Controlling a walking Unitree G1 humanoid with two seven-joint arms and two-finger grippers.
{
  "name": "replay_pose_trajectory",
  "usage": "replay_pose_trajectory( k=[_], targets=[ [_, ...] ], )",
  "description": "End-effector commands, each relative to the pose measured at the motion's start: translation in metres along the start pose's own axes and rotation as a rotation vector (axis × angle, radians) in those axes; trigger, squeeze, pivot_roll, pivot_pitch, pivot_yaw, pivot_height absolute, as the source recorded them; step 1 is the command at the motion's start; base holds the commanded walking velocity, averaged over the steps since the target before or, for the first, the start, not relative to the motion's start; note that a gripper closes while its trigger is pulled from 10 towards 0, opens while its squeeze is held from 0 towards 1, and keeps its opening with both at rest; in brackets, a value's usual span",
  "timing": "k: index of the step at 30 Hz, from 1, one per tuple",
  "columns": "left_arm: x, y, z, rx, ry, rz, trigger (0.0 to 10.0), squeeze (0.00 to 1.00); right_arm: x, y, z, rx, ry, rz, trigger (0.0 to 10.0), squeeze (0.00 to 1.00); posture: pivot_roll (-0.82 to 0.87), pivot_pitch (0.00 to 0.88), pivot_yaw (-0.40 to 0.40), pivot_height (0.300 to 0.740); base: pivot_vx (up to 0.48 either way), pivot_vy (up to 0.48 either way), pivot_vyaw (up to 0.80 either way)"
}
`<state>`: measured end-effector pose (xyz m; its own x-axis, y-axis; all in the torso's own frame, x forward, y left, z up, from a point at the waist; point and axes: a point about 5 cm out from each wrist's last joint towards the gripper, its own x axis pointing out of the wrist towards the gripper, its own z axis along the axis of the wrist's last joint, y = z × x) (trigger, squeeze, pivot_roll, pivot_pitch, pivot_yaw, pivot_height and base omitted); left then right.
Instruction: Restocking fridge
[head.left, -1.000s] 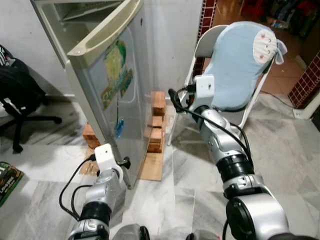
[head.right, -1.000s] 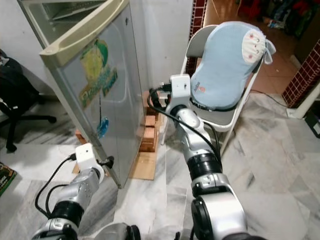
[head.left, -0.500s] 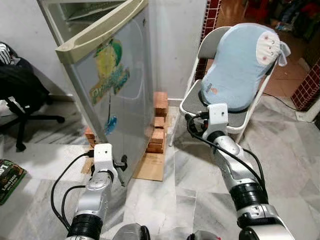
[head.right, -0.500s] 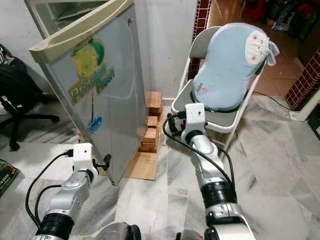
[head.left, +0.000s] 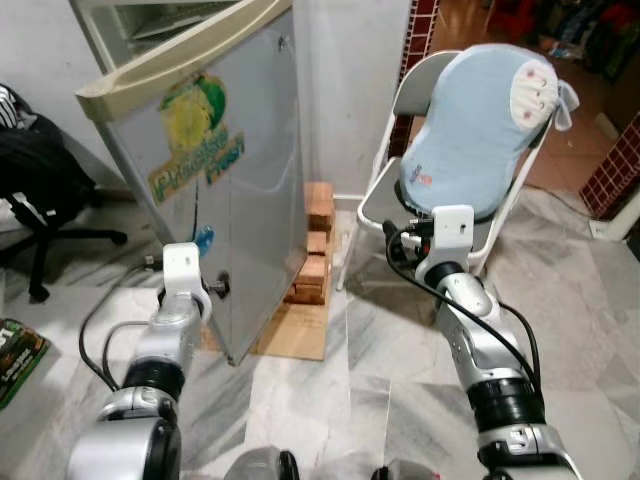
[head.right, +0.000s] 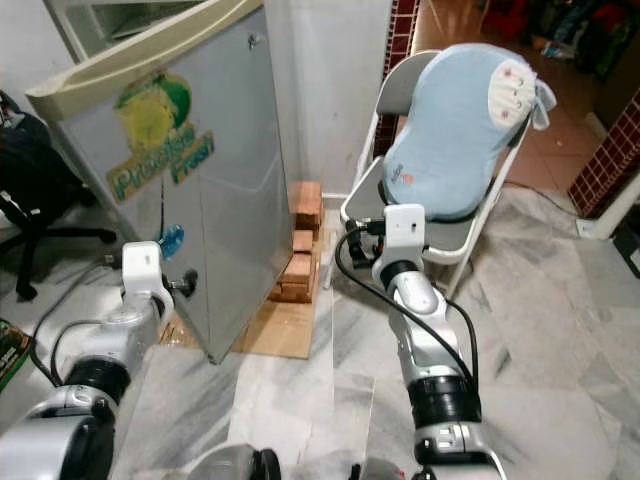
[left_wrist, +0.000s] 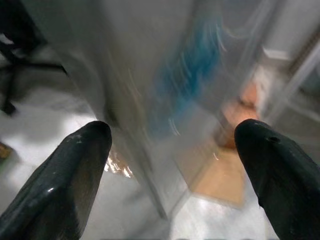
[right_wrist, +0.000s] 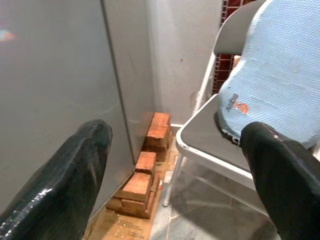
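Door (head.left: 215, 190) swung further shut by left gripper (left_wrist: 172, 150), fingers wide; right gripper (right_wrist: 175, 165) wide, idle. Next: push flush.

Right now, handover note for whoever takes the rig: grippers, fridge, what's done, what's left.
Left gripper: open, empty, fingers in front of the fridge door.
Right gripper: open, empty, held out toward the folding chair and the bricks beside the fridge.
Fridge door: part open, lemon sticker facing the robot; a shelf shows above its top edge.
Chair carries a blue cushion.
Done: door pushed further shut. Left: no stock in either gripper; pushing the door shut is still to do.
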<state>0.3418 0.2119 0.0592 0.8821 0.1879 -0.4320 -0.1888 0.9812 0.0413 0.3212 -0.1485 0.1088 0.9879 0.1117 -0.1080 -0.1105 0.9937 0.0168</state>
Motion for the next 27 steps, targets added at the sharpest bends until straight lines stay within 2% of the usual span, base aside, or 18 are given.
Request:
replay_pose_trajectory(
  k=[1,3,4,8,10,13,14,15,17,18,22,23,24,25,27],
  targets=[
    [0.002,0.021,0.007,-0.029,-0.009,0.092,10.0,0.0,-0.003,-0.003,0.004,0.008,-0.014,-0.01,10.0,0.0,-0.1,0.0,0.069,0.74,0.0,0.0,0.0],
    [0.004,0.036,0.022,-0.058,-0.037,0.142,10.0,0.0,-0.006,-0.005,0.002,0.025,-0.01,-0.02,10.0,0.0,-0.1,0.0,0.074,0.74,0.0,0.0,0.0],
    [0.005,0.039,0.026,-0.06,-0.049,0.145,10.0,0.0,-0.007,-0.006,0.002,0.027,-0.011,-0.022,10.0,0.0,-0.1,0.0,0.074,0.74,0.0,0.0,0.0],
    [0.005,0.038,0.029,-0.016,-0.072,0.135,10.0,0.0,-0.01,-0.008,0.0,0.019,-0.008,-0.032,10.0,0.0,-0.11,0.0,0.08,0.74,0.0,0.0,0.0],
    [0.004,0.029,0.019,0.028,-0.081,0.108,10.0,0.0,-0.011,-0.009,0.0,0.024,-0.013,-0.041,10.0,0.0,-0.11,0.0,0.082,0.74,0.0,0.0,0.0],
    [0.001,0.026,0.006,0.018,-0.084,0.127,10.0,0.0,-0.012,-0.009,0.001,0.019,-0.014,-0.043,10.0,0.0,-0.11,0.0,0.083,0.74,0.0,0.0,0.0],
    [-0.003,0.02,-0.008,0.025,-0.072,0.118,10.0,0.0,-0.013,-0.009,0.0,0.017,-0.01,-0.044,10.0,0.0,-0.11,0.0,0.081,0.74,0.0,0.0,0.0],
    [-0.003,0.02,-0.008,0.025,-0.072,0.118,10.0,0.0,-0.013,-0.009,0.0,0.017,-0.01,-0.044,10.0,0.0,-0.11,0.0,0.081,0.74,0.0,0.0,0.0],
    [-0.011,0.007,-0.032,0.024,-0.066,0.088,10.0,0.0,-0.014,-0.011,-0.001,0.013,-0.005,-0.043,10.0,0.0,-0.1,0.0,0.078,0.74,0.0,0.0,0.0],
    [-0.013,0.005,-0.035,0.024,-0.066,0.084,10.0,0.0,-0.014,-0.011,-0.001,0.013,-0.004,-0.042,10.0,0.0,-0.1,0.0,0.078,0.74,0.0,0.0,0.0],
    [-0.023,-0.011,-0.041,0.018,-0.116,0.033,10.0,0.0,-0.013,-0.012,0.0,0.009,-0.005,-0.043,10.0,0.0,-0.08,0.0,0.073,0.74,0.0,0.0,0.0],
    [-0.023,-0.011,-0.041,0.018,-0.116,0.033,10.0,0.0,-0.013,-0.012,0.0,0.009,-0.005,-0.043,10.0,0.0,-0.08,0.0,0.073,0.74,0.0,0.0,0.0],
    [-0.028,-0.019,-0.035,0.019,-0.168,-0.011,10.0,0.0,-0.012,-0.013,0.001,0.008,-0.008,-0.043,10.0,0.0,-0.08,0.0,0.074,0.74,0.0,0.0,0.0],
    [-0.028,-0.019,-0.035,0.019,-0.168,-0.011,10.0,0.0,-0.012,-0.013,0.001,0.008,-0.008,-0.043,10.0,0.0,-0.08,0.0,0.074,0.74,0.0,0.0,0.0],
    [-0.037,-0.029,-0.024,0.042,-0.262,-0.062,10.0,0.0,-0.011,-0.013,0.002,0.005,-0.007,-0.044,10.0,0.0,-0.08,0.0,0.075,0.74,0.0,0.0,-0.29]
  ],
)
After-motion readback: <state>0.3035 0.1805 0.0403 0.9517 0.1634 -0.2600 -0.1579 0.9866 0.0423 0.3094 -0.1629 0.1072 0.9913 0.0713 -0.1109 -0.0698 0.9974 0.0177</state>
